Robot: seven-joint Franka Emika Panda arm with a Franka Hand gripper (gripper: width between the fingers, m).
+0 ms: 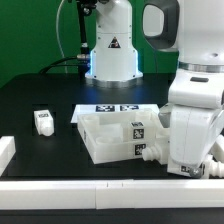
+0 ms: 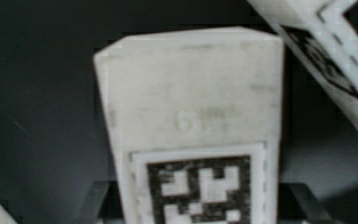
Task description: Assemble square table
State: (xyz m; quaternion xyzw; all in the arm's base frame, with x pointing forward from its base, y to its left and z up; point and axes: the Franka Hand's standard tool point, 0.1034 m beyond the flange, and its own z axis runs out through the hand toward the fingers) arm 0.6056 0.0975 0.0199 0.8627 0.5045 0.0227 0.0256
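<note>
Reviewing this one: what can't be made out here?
1. Exterior view: the arm in the foreground hides the jaws and the part of the square table on that view's right.
2. Wrist view: the leg fills the picture, its lower end cut off by the edge; whether the jaws grip it cannot be told.

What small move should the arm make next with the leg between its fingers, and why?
Probably lift the leg a little and carry it over the nearest corner of the tabletop. The gripper seems shut on the leg and sits low beside the tabletop, at the exterior view's right, so the leg is not yet above any corner.
</note>
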